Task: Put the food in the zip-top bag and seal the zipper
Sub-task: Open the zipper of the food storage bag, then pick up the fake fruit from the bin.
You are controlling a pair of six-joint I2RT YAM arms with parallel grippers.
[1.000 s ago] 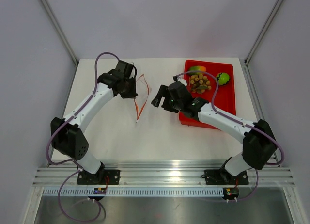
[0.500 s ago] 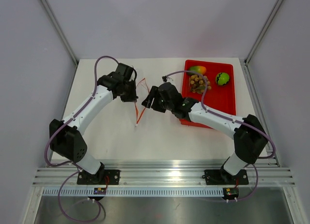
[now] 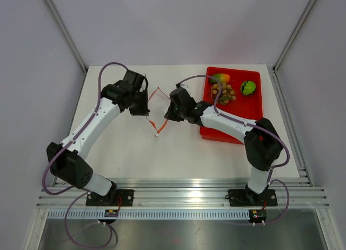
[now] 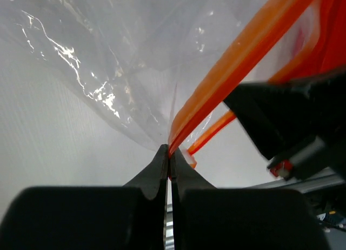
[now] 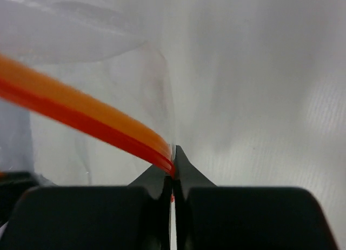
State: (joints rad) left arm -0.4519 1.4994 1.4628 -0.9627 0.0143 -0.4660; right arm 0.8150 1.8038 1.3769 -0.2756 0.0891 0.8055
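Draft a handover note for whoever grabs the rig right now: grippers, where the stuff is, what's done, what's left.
Left gripper: fingers shut on the zip-top bag at its zipper.
Right gripper: fingers shut on the zipper strip from the other side.
Bag: held between the two grippers, left of the red tray. The mouth strips look parted.
Food: all in the tray, namely the mango, tan ball bunch and green fruit.
Done: bag gripped by both arms.
Left: load all three foods, seal the zipper.
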